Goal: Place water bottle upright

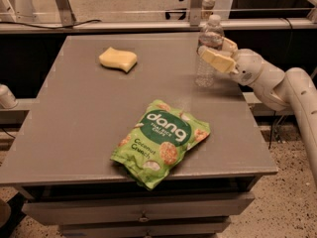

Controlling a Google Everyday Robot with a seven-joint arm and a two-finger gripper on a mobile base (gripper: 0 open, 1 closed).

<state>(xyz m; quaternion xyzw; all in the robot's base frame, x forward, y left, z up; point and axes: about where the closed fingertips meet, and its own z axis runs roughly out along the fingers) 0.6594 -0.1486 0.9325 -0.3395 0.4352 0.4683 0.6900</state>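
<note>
The water bottle [207,58] is clear and ribbed with a white cap. It stands upright on the grey table [74,118] near the far right edge. My gripper [218,52] reaches in from the right and its pale yellow fingers [216,60] are opening around the bottle's middle, one in front and one behind. The bottle's base rests on the table top.
A green "dang" coconut chips bag [161,140] lies at the table's front middle. A yellow sponge [118,59] lies at the back left. My white arm [277,86] hangs past the table's right edge. Metal rails run behind the table.
</note>
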